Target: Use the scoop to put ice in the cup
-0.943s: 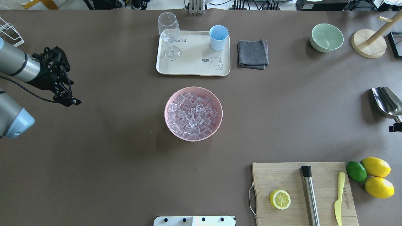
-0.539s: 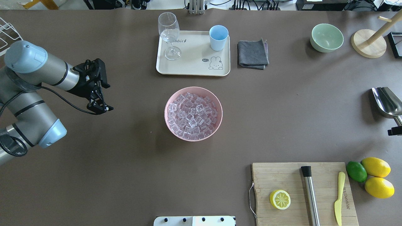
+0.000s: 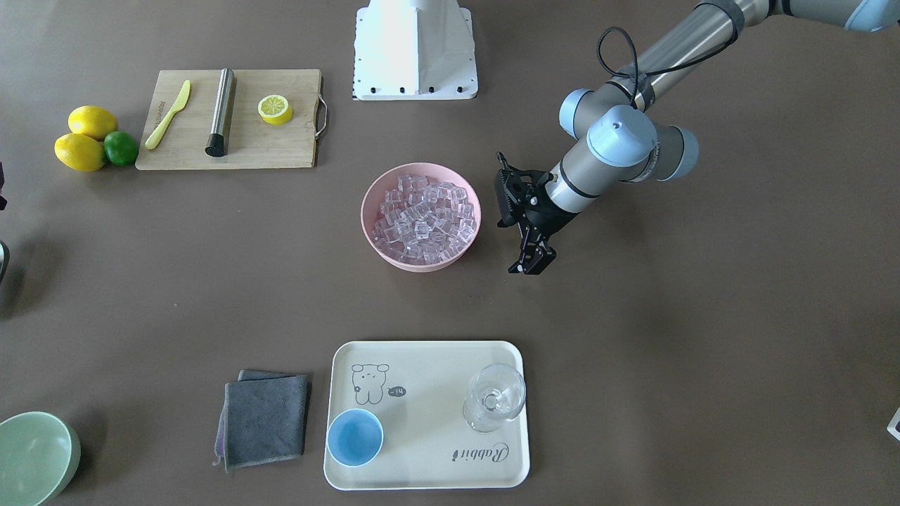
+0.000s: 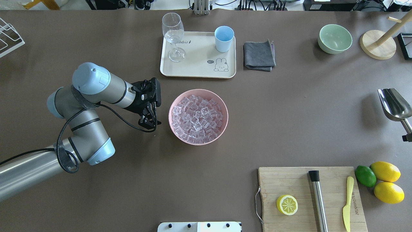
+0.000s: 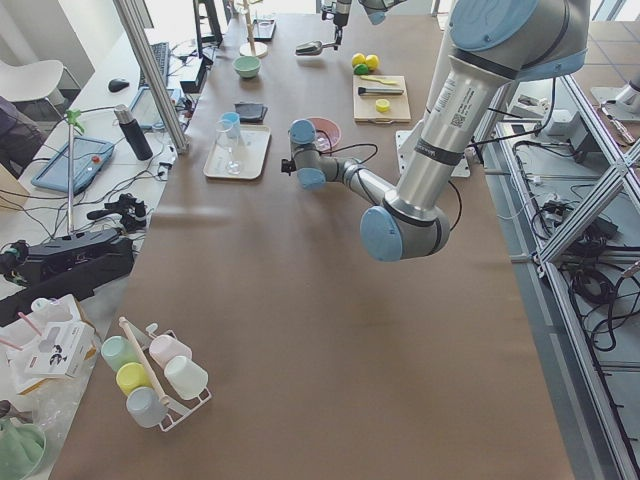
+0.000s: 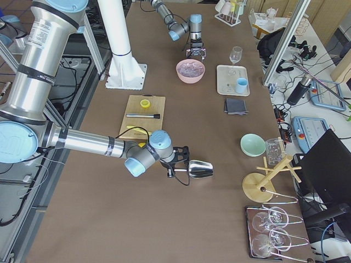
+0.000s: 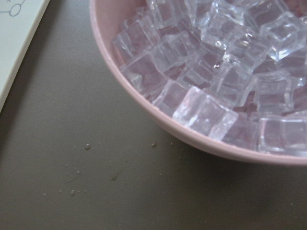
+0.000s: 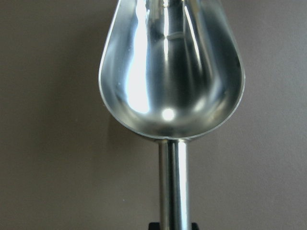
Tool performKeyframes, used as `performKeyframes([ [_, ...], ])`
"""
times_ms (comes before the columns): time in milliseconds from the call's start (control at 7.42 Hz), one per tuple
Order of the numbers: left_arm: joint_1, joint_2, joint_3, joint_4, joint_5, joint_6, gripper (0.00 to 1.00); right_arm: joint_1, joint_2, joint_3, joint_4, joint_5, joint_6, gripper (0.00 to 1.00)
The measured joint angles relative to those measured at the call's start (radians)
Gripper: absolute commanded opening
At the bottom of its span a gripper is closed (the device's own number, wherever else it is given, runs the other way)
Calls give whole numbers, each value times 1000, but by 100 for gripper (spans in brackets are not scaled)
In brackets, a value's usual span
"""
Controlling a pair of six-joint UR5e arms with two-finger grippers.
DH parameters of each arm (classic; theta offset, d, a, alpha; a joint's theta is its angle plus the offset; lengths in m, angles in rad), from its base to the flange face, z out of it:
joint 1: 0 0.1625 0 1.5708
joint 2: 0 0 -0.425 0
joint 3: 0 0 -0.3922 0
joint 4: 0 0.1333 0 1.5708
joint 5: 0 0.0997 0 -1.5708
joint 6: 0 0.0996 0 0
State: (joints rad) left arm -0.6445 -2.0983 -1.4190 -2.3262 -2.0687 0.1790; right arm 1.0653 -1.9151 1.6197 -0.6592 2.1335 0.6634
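L arm reaches in from the table's left edge. L gripper (image 4: 148, 122) hangs just beside the left rim of the pink bowl (image 4: 170, 109), not touching it. Its fingers are wide open w/ nothing between them.

We note a few water droplets (image 7: 87, 146) on the table by the bowl, seen in the left wrist view.

The bowl sits mid-table, heaped w/ ice (image 4: 198, 116). All cubes we see are inside it.

Toward the far edge, centre, is a cream tray (image 4: 196, 69). A stemmed glass (image 4: 173, 35) stands upright at its far-left corner. The cup (image 4: 224, 38) stands upright at its far-right corner, and the front view shows it empty.

A folded grey cloth (image 4: 259, 55) lies just right of the tray.

By the robot-side edge, right half, a cutting board (image 4: 289, 180) carries a lemon half (image 4: 286, 204).

Near the far-right corner sits a green bowl (image 4: 334, 38).

At the right edge is the scoop (image 4: 394, 103), trough empty and open end toward the far edge, its shadow on the table to its left. R gripper (image 4: 406, 138) is clamped on its handle.
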Motion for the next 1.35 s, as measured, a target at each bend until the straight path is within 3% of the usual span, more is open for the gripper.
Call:
performKeyframes([
  [270,5,-20,17,-5,-12,-1,99,19,1,162,-138,22,-91,0],
  [539,5,-33,19,-5,-50,-4,99,55,60,319,-366,41,-345,0],
  [1078,0,-28,19,-6,-81,-4,99,66,297,469,-814,95,-782,0],
  [1348,10,-33,18,-7,-89,-5,99,13,458,500,-1017,18,-939,0],
])
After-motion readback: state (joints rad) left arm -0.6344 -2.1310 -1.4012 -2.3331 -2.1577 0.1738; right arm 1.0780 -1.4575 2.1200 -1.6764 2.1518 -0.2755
